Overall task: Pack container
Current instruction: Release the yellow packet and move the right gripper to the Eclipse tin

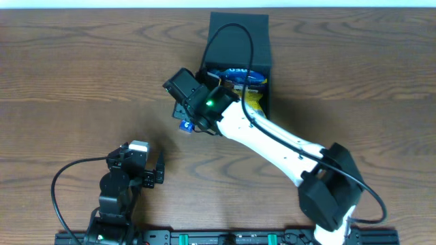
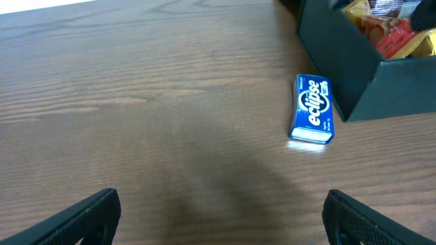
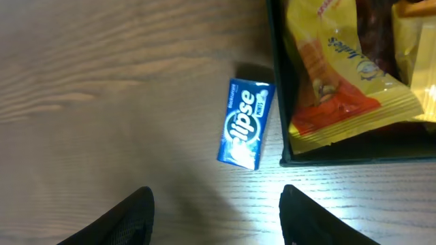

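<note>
Overhead: the container stands at the far middle of the wooden table, lid up, with snack bags inside. The right arm reaches to its near left corner. The left gripper is well apart, at the near left.

Left wrist: the left gripper is spread wide and grasps nothing. A blue mint pack lies just beside the container.

Right wrist: the right gripper is released, with only bare table between its fingers. The mint pack lies flat ahead of it, just beside the container wall
</note>
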Tool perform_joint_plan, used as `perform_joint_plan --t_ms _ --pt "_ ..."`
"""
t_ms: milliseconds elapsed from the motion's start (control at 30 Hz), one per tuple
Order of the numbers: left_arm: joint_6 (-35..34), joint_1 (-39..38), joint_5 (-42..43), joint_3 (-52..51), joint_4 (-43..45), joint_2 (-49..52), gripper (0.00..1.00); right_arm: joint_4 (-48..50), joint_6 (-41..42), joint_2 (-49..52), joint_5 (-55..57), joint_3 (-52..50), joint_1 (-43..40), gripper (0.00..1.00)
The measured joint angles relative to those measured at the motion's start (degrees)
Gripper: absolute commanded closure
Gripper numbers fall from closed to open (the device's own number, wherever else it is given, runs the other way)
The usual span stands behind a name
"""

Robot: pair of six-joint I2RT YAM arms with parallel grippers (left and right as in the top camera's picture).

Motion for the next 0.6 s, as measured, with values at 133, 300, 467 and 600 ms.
perform_joint_plan --t_ms 133,300,467,600 --pt "0.0 0.0 0.0 0.0 0.0 0.0 0.05 -1.4 0.0 1.9 -0.3 0.3 0.0 0.4" --pt "0.0 0.0 0.0 0.0 0.0 0.0 0.05 -2.2 0.0 3.9 -0.9 0.6 0.0 0.4" --pt "0.0 0.0 0.0 0.0 0.0 0.0 0.05 -1.9 0.0 7.3 -2.5 0.6 0.1 0.39" --pt "0.0 0.0 0.0 0.0 0.0 0.0 0.05 -0.4 -0.1 8.9 -3.5 0.6 0.3 0.41"
